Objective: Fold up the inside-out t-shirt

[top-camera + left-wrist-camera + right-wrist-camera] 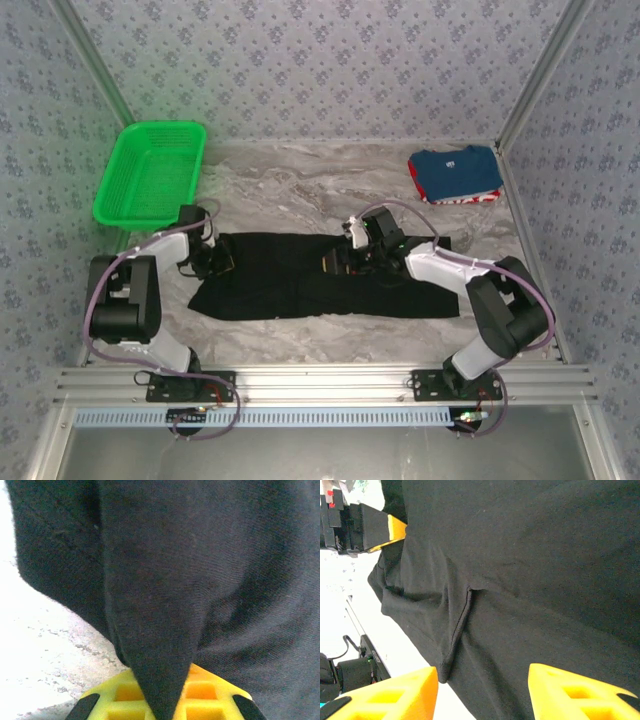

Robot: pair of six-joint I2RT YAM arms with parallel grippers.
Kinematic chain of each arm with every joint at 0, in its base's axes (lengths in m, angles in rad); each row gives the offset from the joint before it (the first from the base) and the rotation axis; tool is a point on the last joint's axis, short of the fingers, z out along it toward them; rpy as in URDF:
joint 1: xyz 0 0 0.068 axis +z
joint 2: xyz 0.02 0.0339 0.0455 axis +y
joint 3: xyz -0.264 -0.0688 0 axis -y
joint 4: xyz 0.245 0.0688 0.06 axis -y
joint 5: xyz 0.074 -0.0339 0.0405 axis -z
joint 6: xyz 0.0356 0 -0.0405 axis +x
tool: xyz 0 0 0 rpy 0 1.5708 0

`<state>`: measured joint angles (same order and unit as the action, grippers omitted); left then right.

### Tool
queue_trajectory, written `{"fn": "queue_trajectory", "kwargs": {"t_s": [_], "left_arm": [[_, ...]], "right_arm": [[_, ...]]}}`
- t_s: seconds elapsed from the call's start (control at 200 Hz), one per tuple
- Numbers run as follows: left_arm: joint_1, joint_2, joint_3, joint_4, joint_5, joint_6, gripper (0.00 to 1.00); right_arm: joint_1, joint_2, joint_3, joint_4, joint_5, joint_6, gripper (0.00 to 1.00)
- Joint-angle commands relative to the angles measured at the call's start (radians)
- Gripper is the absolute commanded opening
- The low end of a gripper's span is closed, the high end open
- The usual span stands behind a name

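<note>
The black t-shirt [300, 288] lies near the green basket [150, 175], long axis left-right. The left gripper [212, 262] has its jaws clenched on the basket-side end; the right gripper [342, 262] jaws stand released over its middle.

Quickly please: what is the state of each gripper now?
Left gripper: closed on a fold of the black t-shirt.
Right gripper: open, over the t-shirt.

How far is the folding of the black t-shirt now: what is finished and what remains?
Done: the t-shirt lies as a long strip, perhaps folded once. In hand: the left end effector is shut on a fold at its left end; the right end effector is open over the middle. Left: the crosswise folds.
</note>
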<state>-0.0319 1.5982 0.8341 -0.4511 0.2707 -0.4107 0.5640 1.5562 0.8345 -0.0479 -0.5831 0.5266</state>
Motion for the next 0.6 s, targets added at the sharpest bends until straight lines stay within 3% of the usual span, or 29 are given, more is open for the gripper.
{"fn": "queue_trajectory", "kwargs": {"t_s": [0.0, 0.315, 0.41, 0.5, 0.595], "left_arm": [[0.033, -0.019, -0.041, -0.008, -0.009, -0.029, 0.00], [0.140, -0.261, -0.020, -0.125, -0.277, -0.064, 0.00], [0.159, -0.299, 0.008, -0.159, -0.288, -0.057, 0.00], [0.122, -0.299, 0.050, -0.197, -0.253, -0.069, 0.00], [0.009, -0.313, 0.089, -0.251, -0.258, -0.106, 0.00]], "right_arm": [[-0.016, -0.040, 0.019, -0.075, 0.015, -0.045, 0.52], [-0.097, -0.120, 0.090, -0.256, 0.096, -0.159, 0.53], [-0.123, -0.133, 0.100, -0.287, 0.116, -0.182, 0.53], [-0.144, -0.137, 0.105, -0.303, 0.128, -0.189, 0.53], [-0.160, -0.141, 0.106, -0.314, 0.134, -0.190, 0.53]]}}
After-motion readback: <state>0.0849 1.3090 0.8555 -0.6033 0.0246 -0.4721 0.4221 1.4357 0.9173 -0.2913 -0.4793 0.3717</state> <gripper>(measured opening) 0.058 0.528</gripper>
